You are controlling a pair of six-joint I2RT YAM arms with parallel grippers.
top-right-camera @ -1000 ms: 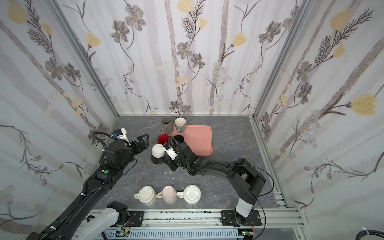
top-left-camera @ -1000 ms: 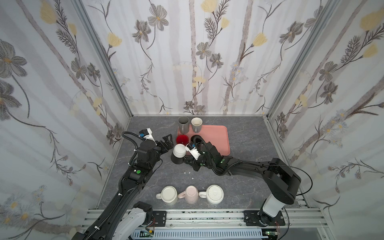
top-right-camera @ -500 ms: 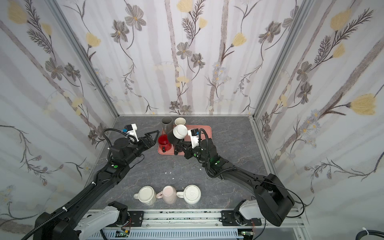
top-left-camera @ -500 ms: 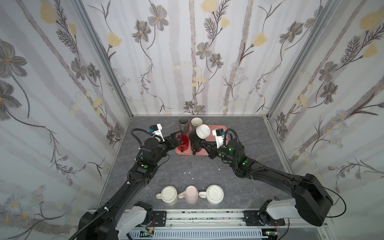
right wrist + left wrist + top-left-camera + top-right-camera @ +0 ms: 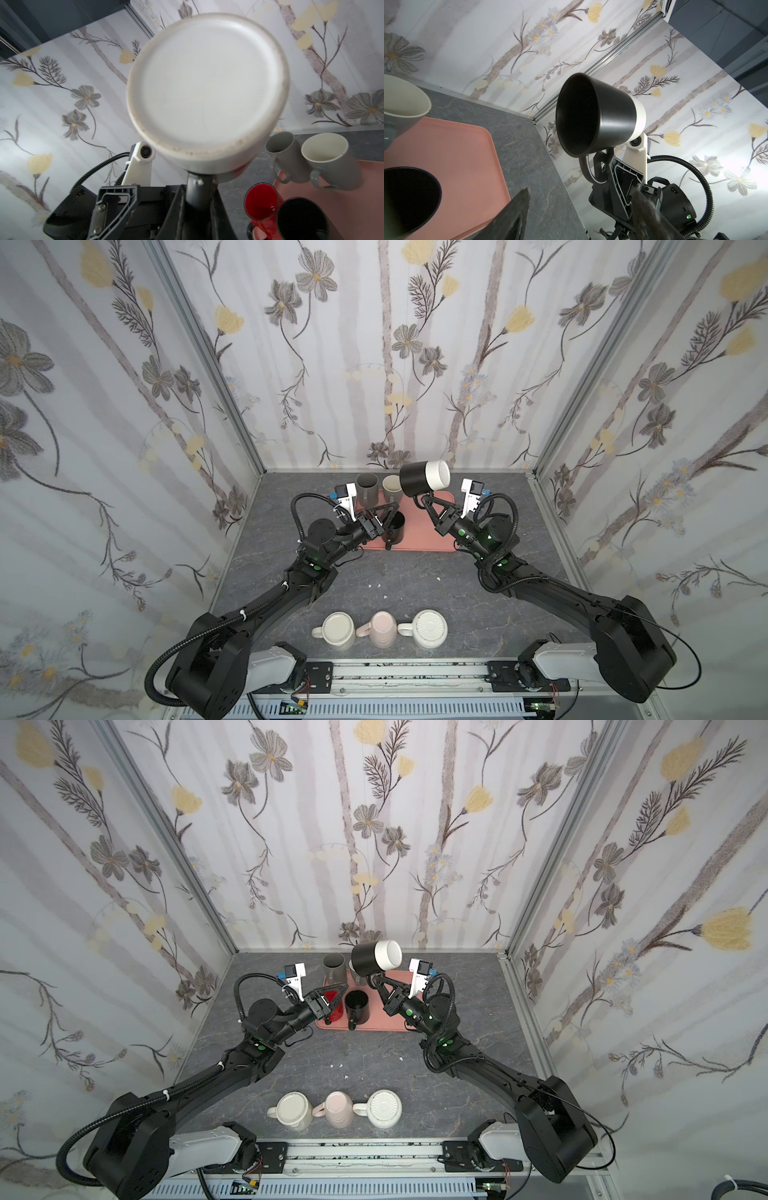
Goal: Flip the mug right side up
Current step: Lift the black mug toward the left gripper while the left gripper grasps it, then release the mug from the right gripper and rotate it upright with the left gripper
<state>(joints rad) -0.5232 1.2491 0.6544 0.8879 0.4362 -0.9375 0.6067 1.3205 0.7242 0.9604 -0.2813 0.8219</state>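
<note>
Since the earlier frames the right gripper (image 5: 420, 499) has carried the black ceramic mug with the white base (image 5: 419, 483) up off the grey stone-patterned tabletop (image 5: 415, 585). It now hangs in the air toward 12 o'clock, over the far edge of the salmon-pink plastic tray (image 5: 424, 537). The left gripper (image 5: 390, 517) has swung in from 9 o'clock over the tray's near-left corner.

The right gripper's jaws are pinched on the mug's handle, which points down toward 6 o'clock; the right wrist view shows them clamped just under the mug's white underside (image 5: 207, 91). The mug lies roughly on its side and touches nothing else. In both top views its base faces about 2 o'clock and its mouth about 8 o'clock, and the left wrist view looks straight into that dark mouth (image 5: 577, 116).

The left gripper's jaws stand spread and hold nothing. In a top view the red mug (image 5: 332, 1002) shows between them, below, beside an upright black mug (image 5: 357, 1006) on the tray.

A dark grey mug (image 5: 368, 493) and a paler grey mug with a cream inside (image 5: 390, 489) stand upright at the tray's 11 o'clock corner.

At 6 o'clock, well apart from the tray, three mugs sit upside down in a row: cream (image 5: 337, 630), pink (image 5: 381, 628) and ribbed white (image 5: 428, 628).
</note>
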